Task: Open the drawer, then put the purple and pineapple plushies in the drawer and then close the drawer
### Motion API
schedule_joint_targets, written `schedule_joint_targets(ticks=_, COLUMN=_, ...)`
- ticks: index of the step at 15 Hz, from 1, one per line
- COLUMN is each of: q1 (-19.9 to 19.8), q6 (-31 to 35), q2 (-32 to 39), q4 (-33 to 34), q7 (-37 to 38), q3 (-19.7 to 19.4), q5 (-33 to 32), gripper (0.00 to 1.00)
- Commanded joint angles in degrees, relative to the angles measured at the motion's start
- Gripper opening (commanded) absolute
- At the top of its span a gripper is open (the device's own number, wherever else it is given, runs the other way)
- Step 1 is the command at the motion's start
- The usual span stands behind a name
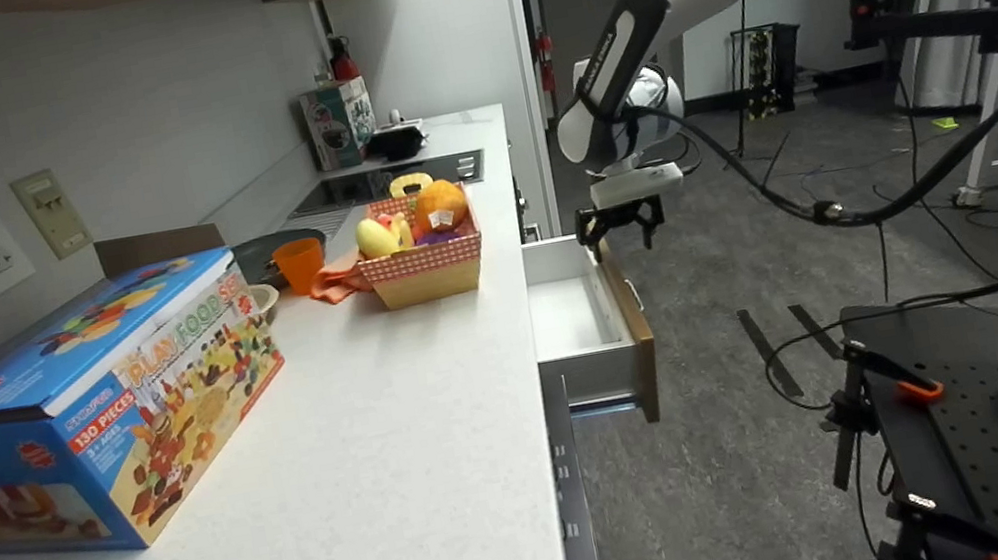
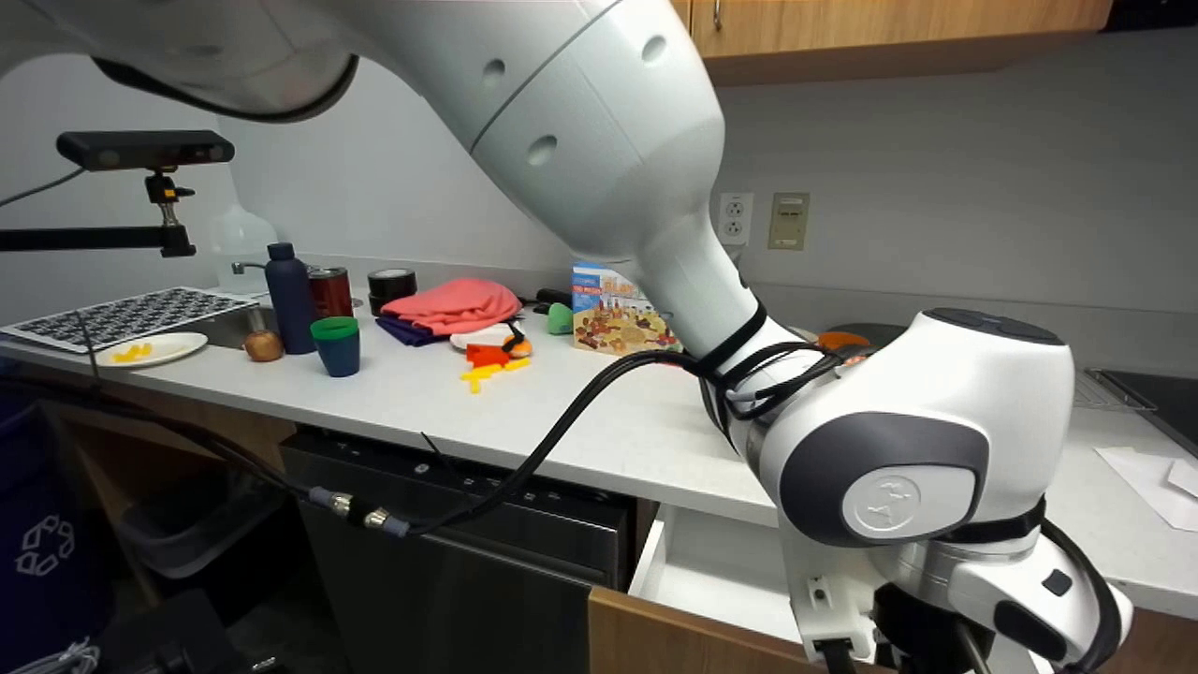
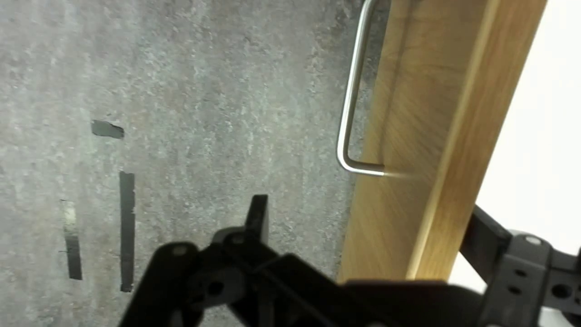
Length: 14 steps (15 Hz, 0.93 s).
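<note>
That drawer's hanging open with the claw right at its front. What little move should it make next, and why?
I'd probably pull the drawer front further out, away from the counter. The drawer stands only partly open, the open fingers straddle that front, and what looks like the purple plushie is in the basket on the counter.

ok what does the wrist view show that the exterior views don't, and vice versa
Only the wrist view: the metal handle up close (an exterior view just glimpses it), its bent end meeting the drawer front.
Only the exterior views: the countertop and play food box, plus, in an exterior view, the basket with a purple toy partly hidden inside.
Shared: the open drawer, white inside, in all three; the open gripper, in the wrist view and an exterior view.
</note>
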Motion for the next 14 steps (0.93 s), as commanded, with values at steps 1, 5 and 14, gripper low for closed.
schedule_joint_targets(ticks=1, q1=3.0, q6=-6.7, q2=-3.6, q4=-4.2, q7=4.6, q3=-4.5, q5=-6.5, gripper=1.00)
schedule_joint_targets(ticks=5, q1=5.1, q6=-12.5, q2=-6.6, q4=-6.9, q7=8.0, q3=-7.7, q5=-13.6, gripper=1.00)
schedule_joint_targets(ticks=14, q1=5.5, q6=-15.5, q2=-14.2, q4=-9.1, q7=9.6, q3=-6.9, q5=-22.5, gripper=1.00)
